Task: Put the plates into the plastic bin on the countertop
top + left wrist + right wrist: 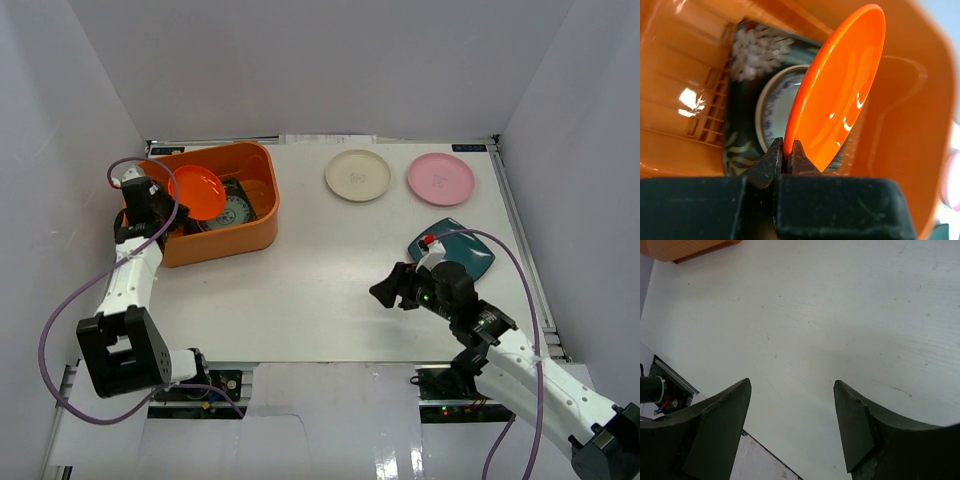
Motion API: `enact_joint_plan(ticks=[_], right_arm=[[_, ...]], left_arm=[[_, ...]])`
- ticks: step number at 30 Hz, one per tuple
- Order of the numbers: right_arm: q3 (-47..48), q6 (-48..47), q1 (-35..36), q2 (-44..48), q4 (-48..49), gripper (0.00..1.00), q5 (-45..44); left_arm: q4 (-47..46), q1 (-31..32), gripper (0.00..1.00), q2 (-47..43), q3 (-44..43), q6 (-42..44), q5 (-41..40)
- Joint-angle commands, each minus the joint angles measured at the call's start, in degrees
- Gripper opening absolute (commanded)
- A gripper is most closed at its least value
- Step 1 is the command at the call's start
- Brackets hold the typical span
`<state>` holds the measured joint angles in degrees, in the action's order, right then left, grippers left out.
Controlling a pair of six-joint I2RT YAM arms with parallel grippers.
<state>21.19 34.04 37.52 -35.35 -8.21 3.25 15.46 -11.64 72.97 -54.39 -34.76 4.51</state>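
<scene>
Two arms work well apart. The left gripper (785,150) reaches over the plastic bin (225,240), pinched tight on the rim of the red-orange plate (840,95). The right gripper (792,385) hovers above the countertop (840,315), fingers spread. The held plate stands on edge, slanting away from the fingers, and hides part of a blue-patterned plate (775,105) lying on a black floral plate (747,55).

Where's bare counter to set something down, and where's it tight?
Widest bare patch: countertop between the orange bin, cream plate and right gripper. Crowded: inside the bin, where the left gripper holds the red-orange plate over other dishes; also the right side, around the pink plate and teal plate.
</scene>
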Motion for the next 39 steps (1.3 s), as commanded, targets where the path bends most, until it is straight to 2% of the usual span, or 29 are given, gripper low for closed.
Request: enact_joint_plan(ticks=[1,4,5,8,9,11,12,13,18,19,23,24,26,27,29,30,32,33,36,39], right_arm=[[-1.5,-0.12,-0.16,0.98,-0.32,0.73,-1.66],[-2.29,0.59,-0.16,2.04,-0.75,0.73,-2.8],[-2.21,0.76,-0.08,2.3,-1.19,0.73,-2.98],[-1.15,0.68,-0.16,2.75,-3.65,0.74,-7.81],[-0.37,0.67,-0.16,2.66,-4.27,0.74,-8.77],[0.6,0.59,-0.16,2.31,-5.32,0.74,-10.36],[1.04,0.5,-0.16,1.87,-5.59,0.75,-10.63],[2.0,0.5,-0.16,1.0,-5.77,0.75,-11.41],[4.73,2.77,-0.42,-0.94,-7.17,1.0,-18.69],[5.52,3.39,-0.6,-0.86,-7.26,0.97,-19.85],[6.84,5.42,-4.72,-0.86,-7.09,0.96,-25.83],[6.93,5.68,-6.39,-1.03,-7.09,0.98,-26.27],[6.93,6.39,-13.23,-1.82,-7.17,1.0,-25.66],[6.85,6.39,-19.0,-2.0,-7.09,0.99,-24.79],[6.24,6.65,-25.27,-1.83,-7.0,0.94,-23.12],[5.27,6.56,-31.57,-1.56,-6.91,0.91,-21.63],[3.95,6.39,-37.84,-1.39,-6.73,0.89,-20.04],[2.21,6.21,-44.05,-1.56,-6.47,0.85,-17.51],[-2.45,5.86,-53.56,-3.04,-3.58,0.81,-11.37],[-6.58,8.13,-58.68,-6.12,0.99,0.79,-4.07]], left_arm=[[-0.18,-0.93,0.0,3.47,-1.15,-0.04,1.54],[0.62,-1.02,0.14,5.16,-1.6,0.4,1.2],[0.45,-1.02,0.32,5.08,-1.25,0.31,0.85],[-0.52,-1.02,0.57,4.38,-0.8,0.31,2.42],[-0.78,-1.02,0.73,4.03,-0.63,0.31,2.95],[-0.96,-1.02,0.87,3.67,-0.54,0.22,5.05],[-1.48,-1.02,0.98,2.89,-0.37,0.05,5.94],[-1.92,-1.02,0.98,2.36,-0.19,-0.3,6.82],[-3.51,-0.49,0.98,-4.83,0.16,-0.83,11.74],[-3.77,-0.14,0.98,-6.25,0.16,-0.75,12.09],[-5.26,3.72,0.98,-13.01,1.56,0.57,15.43],[-6.75,6.6,0.98,-14.25,2.18,1.18,16.74],[-7.29,10.13,0.98,-16.97,3.15,2.68,20.61],[-8.16,14.32,0.98,-17.68,3.41,4.34,22.54],[-8.52,17.42,0.98,-19.18,4.03,6.02,29.04],[-9.13,20.14,0.98,-19.62,4.46,6.89,31.32],[-9.4,22.87,0.98,-20.93,5.69,7.95,36.24],[-9.57,25.24,0.98,-21.46,6.13,8.13,37.22],[-10.19,29.29,0.98,-22.52,7.63,8.48,40.65],[-10.1,31.93,0.98,-22.87,7.72,8.48,41.37]])
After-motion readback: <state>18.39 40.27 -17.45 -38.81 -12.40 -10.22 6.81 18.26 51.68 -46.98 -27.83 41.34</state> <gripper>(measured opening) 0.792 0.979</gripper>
